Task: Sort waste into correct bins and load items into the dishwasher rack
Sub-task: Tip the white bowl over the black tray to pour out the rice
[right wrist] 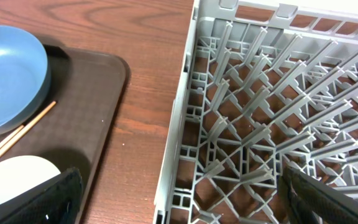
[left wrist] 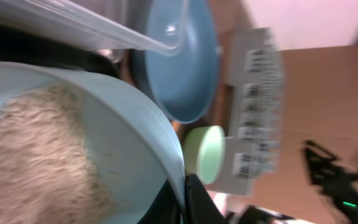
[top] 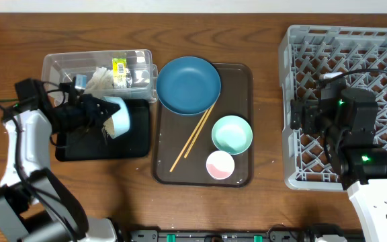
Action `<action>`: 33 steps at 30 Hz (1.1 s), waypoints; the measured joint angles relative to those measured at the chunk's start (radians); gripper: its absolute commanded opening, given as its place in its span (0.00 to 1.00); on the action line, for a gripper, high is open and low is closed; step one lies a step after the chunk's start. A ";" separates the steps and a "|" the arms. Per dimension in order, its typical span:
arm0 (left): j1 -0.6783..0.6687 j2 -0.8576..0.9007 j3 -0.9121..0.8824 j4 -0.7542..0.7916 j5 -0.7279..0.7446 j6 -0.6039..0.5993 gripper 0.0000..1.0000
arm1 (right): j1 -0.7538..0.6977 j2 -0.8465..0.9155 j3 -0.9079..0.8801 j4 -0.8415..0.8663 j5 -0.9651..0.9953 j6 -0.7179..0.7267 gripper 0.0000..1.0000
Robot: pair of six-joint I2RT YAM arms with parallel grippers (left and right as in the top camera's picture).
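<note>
Left claw (top: 103, 113) is clenched on the rim of the pale blue bowl (top: 118, 116), which is tipped on its side over the black tray (top: 137, 145), beside the clear tub (top: 62, 65) holding the wrapper (top: 119, 72) and tissue (top: 99, 78). The step looks like dumping rice (left wrist: 36, 149). To do it well, tilt further, mouth low over the tray's middle, and shake gently so grains don't spill onto the surface (top: 267, 27). Right claw (top: 299, 114) is released, holding nothing, above the rack (top: 301, 47). Blue dish (top: 188, 85), chopsticks (top: 193, 138), mint bowl (top: 232, 133) and pink bowl (top: 220, 165) sit on the brown tray (top: 237, 74). The left wrist view is blurred and the bowl fills much of its left half. Can't tell whether any rice has landed, and the arm hides part of the black tray.
</note>
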 measured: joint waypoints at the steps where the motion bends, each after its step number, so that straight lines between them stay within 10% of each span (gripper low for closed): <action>1: 0.013 0.017 -0.002 0.000 0.035 0.008 0.06 | 0.000 0.000 0.000 0.000 0.000 0.000 0.99; 11: 0.121 0.164 -0.004 -0.006 0.347 0.019 0.06 | 0.000 0.000 0.000 0.000 0.000 0.000 0.99; 33: 0.162 0.166 -0.004 -0.015 0.399 -0.123 0.06 | 0.000 0.000 0.000 0.000 0.000 0.000 0.99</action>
